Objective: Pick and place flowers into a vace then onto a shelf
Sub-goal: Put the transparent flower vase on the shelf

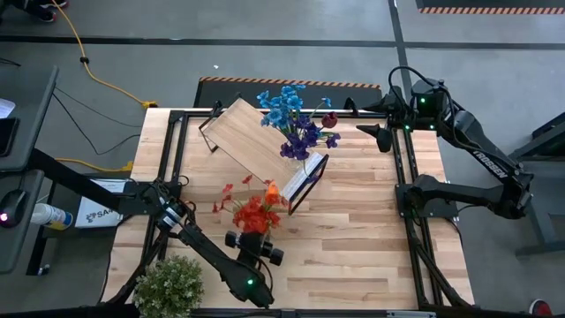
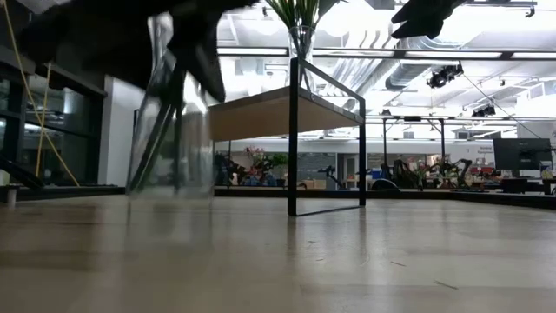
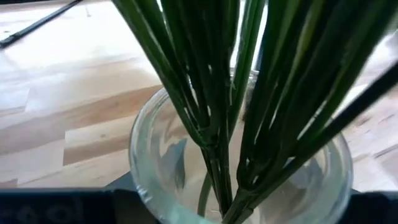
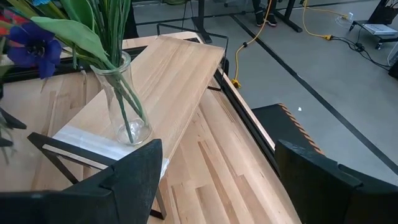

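Left gripper (image 1: 254, 246) reaches low across the table, jaws half closed around a glass vase (image 3: 239, 168) of red and orange flowers (image 1: 256, 212). Right gripper (image 1: 381, 137) hovers wide open, empty, beside the shelf (image 1: 256, 134), where a second vase (image 4: 126, 102) holds blue blooms (image 1: 284, 108)

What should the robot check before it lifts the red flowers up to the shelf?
1. Red and orange flowers have their stems inside the glass vase: ok.
2. Left pincer is at that vase: ok.
3. Left pincer holds the vase firmly: ok.
4. Shelf has bare board free beside the blue flowers that stand at one end: ok.
5. Right pincer is open, empty and off to the side of the shelf: ok.
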`<state>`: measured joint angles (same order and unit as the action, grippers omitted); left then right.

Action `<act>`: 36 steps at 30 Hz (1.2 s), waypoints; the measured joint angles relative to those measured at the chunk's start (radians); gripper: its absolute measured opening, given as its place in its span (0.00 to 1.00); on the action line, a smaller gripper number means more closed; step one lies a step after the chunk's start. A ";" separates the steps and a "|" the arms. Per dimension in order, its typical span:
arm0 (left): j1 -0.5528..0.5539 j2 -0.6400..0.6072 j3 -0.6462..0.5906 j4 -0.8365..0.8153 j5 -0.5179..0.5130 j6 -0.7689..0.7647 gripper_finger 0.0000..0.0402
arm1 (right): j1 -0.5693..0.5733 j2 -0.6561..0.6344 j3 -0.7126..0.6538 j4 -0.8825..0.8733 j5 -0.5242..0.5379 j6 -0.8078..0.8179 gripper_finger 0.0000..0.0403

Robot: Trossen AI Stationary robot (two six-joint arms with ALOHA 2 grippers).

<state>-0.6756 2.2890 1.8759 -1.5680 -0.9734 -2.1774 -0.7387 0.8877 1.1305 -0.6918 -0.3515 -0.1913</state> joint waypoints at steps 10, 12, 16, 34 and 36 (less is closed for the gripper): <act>0.001 -0.152 0.001 -0.003 -0.031 0.094 0.51 | 0.000 0.000 0.000 0.010 0.000 -0.019 0.74; 0.001 -0.187 0.001 -0.003 -0.037 0.117 0.51 | 0.000 0.000 0.000 0.016 0.000 -0.019 0.74; 0.001 -0.264 0.001 -0.004 -0.075 0.177 0.51 | 0.000 0.000 0.000 0.020 0.001 -0.034 0.74; 0.003 -0.644 0.001 -0.004 -0.288 0.643 0.51 | 0.000 0.000 0.000 0.135 0.005 -0.038 0.74; 0.018 -0.686 0.001 -0.004 -0.325 0.702 0.51 | -0.001 0.000 0.000 0.146 0.005 -0.043 0.74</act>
<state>-0.6577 1.6029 1.8771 -1.5716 -1.2980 -1.4750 -0.7395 0.8877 1.1301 -0.5456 -0.3465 -0.2341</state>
